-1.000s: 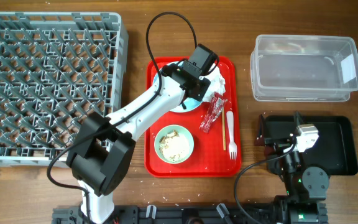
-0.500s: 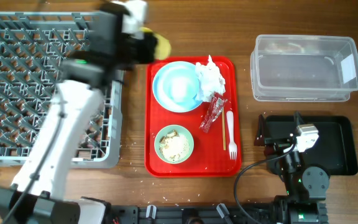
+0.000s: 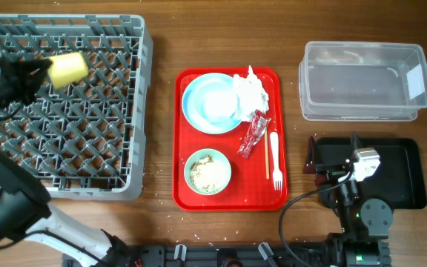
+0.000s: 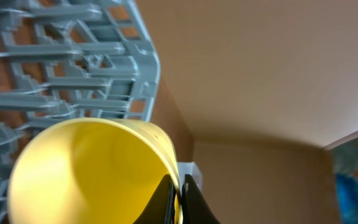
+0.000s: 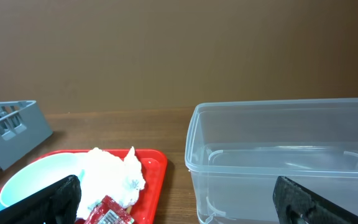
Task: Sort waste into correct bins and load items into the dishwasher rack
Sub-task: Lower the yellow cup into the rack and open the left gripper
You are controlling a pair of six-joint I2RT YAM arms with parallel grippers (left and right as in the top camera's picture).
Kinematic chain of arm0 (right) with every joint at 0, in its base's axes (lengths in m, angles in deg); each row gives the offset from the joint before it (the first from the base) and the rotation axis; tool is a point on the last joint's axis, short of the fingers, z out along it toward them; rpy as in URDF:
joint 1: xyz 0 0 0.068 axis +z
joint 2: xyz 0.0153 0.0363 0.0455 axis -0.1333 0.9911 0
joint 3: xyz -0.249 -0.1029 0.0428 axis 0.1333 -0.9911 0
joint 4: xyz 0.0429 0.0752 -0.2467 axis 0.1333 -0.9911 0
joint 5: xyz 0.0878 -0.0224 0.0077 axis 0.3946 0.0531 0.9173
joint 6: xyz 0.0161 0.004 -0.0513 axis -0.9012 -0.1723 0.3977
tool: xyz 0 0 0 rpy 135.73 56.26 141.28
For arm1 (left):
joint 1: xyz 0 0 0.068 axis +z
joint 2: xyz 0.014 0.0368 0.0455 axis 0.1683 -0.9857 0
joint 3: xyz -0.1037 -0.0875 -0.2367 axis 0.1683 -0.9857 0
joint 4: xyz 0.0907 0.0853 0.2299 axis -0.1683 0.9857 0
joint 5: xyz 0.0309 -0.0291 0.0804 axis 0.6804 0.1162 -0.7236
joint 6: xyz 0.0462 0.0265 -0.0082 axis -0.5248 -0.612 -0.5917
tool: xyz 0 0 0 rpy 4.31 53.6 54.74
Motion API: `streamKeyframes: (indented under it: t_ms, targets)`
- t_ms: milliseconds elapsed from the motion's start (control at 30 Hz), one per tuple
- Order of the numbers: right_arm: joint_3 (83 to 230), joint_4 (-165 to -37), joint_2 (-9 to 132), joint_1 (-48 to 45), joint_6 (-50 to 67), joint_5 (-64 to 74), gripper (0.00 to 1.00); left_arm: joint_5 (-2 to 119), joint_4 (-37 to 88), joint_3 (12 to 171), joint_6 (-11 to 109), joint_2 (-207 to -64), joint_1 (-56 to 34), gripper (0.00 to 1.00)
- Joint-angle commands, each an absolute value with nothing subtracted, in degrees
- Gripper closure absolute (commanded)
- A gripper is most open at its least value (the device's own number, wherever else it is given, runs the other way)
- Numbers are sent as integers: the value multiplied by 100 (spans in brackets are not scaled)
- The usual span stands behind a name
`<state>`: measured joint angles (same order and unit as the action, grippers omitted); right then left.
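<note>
My left gripper is shut on the rim of the small yellow cup and holds it above the back middle part of the grey dishwasher rack. In the left wrist view the fingertips pinch the cup's wall, with rack pegs behind. On the red tray lie a pale blue plate, a crumpled white napkin, a red wrapper, a green bowl of rice scraps, a white fork and a wooden stick. My right gripper stands open over the black tray, holding nothing.
The clear tub stands at the back right, behind the black tray. In the right wrist view the tub fills the right side, with the napkin and red tray edge at the left. Bare wood lies between tray and rack.
My left arm has swung from the red tray to the left, carrying the yellow cup out over the dishwasher rack. The right arm has not moved.
</note>
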<state>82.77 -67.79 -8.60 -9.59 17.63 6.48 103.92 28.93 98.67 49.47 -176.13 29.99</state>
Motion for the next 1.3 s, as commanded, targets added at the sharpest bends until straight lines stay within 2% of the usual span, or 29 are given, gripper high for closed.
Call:
streamKeyframes:
  t_ms: [0, 300, 433, 533, 633, 700, 800, 933, 1000, 1033, 1067, 1133, 1267]
  targets:
    - [8271, -6757, -906, -946, 1820, 620, 0, 11209, 2858, 9897, 4971, -18203, 3259, 96]
    - [8271, -6760, -906, -946, 1820, 620, 0, 11432, 2053, 9897, 4971, -18598, 3058, 96]
    - [8271, -6760, -906, -946, 1820, 620, 0, 10724, 2091, 9897, 4976, -18598, 2990, 96]
    - [8271, -6760, -906, -946, 1820, 620, 0, 9576, 2541, 9897, 4973, -18596, 3115, 96]
    - [8271, -6760, -906, -946, 1820, 620, 0, 9063, 2803, 9899, 4973, -18596, 3283, 96]
    - [8271, -6760, -906, -946, 1820, 620, 0, 8999, 2840, 9899, 4978, -18594, 3447, 92]
    - [8271, -6760, -906, -946, 1818, 620, 0, 8532, 3028, 9899, 4976, -18441, 3694, 77]
    - [8271, -6757, -906, -946, 1820, 620, 0, 7985, 3253, 9899, 4978, -17868, 3784, 75]
    - [8271, -6760, -906, -946, 1820, 620, 1, 7732, 3345, 9899, 4980, -17429, 3775, 76]
    - [8271, -6757, -906, -946, 1818, 620, 0, 7513, 3446, 9899, 4978, -17125, 3740, 83]
    - [8271, -6757, -906, -946, 1820, 620, 0, 7362, 3507, 9899, 4973, -16841, 3640, 94]
    - [8271, -6760, -906, -946, 1820, 620, 0, 7196, 3479, 9899, 4903, -16439, 3227, 96]
    - [8271, -6760, -906, -946, 1818, 620, 0, 4523, 3350, 9899, 4377, -16378, 1546, 96]
